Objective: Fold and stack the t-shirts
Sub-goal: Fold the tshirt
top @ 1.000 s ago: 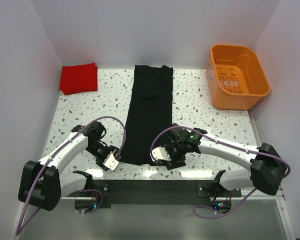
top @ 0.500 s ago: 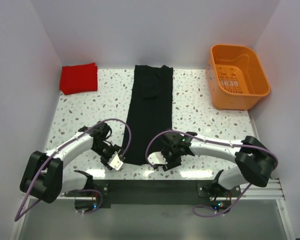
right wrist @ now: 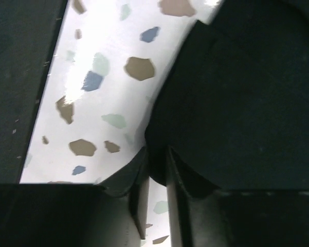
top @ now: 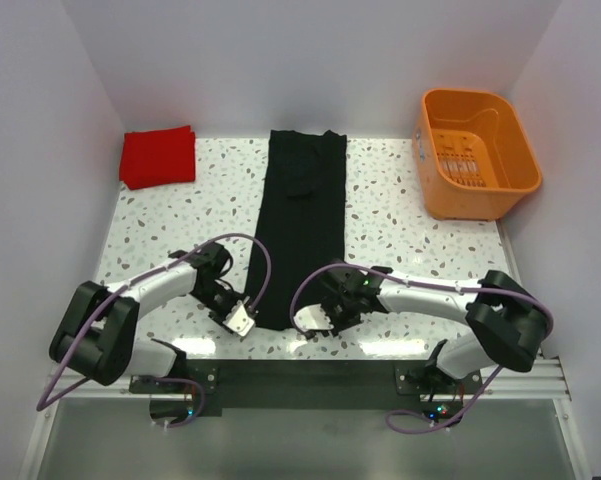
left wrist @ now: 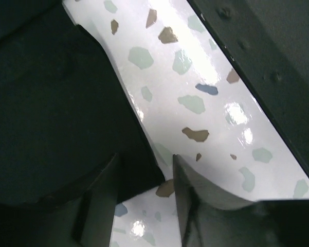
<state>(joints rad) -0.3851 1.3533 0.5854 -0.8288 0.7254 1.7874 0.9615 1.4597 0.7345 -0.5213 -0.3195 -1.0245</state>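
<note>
The plain black short-sleeved cloth t-shirt (top: 302,215) lies flat as a long narrow strip down the middle of the white speckled terrazzo table (top: 400,220), running from the far edge towards the arms. Its near end sits between the two grippers.

The left gripper (top: 242,320) is at the shirt's near left corner. In the left wrist view its fingers (left wrist: 182,190) are spread, with the corner of the black cloth lying in the gap and bare table showing between them.

The right gripper (top: 312,318) is at the near right corner. In the right wrist view its fingers (right wrist: 139,190) are drawn close together around a bulge of the shirt's edge. A sliver of table shows in the gap, so I cannot tell whether they pinch the cloth.

The small folded bright red cloth t-shirt (top: 158,156) rests in the far left corner, well apart from the black one. The orange plastic basket (top: 477,205) stands at the far right.
</note>
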